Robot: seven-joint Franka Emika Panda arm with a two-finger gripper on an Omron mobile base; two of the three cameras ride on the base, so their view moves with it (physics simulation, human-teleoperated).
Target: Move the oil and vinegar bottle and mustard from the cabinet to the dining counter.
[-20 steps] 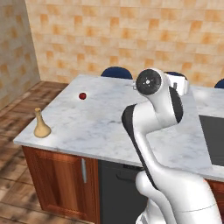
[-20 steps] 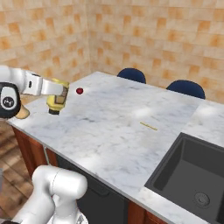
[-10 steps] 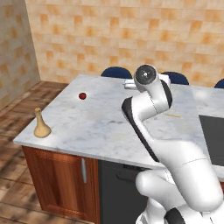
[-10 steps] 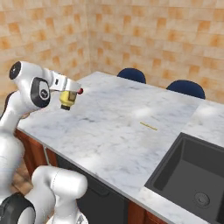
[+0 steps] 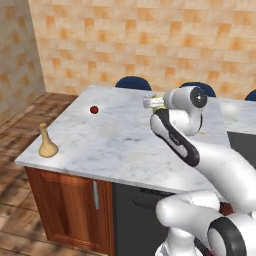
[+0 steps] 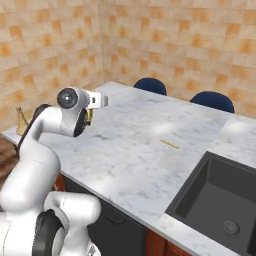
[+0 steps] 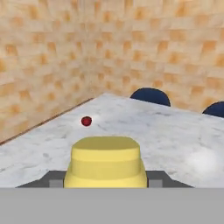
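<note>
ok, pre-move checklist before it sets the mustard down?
1. Mustard between the fingers: ok, it sits between both tips in the hand view.
2. Gripper over the dining counter: ok.
3. Oil and vinegar bottle already on the counter, upright near the left corner: ok.
4. Red ball apart from the gripper: ok, bare marble lies between.
5. Height of the mustard above the marble: cannot tell.
6. Thin yellow stick clear of the gripper: ok, far toward the sink.
</note>
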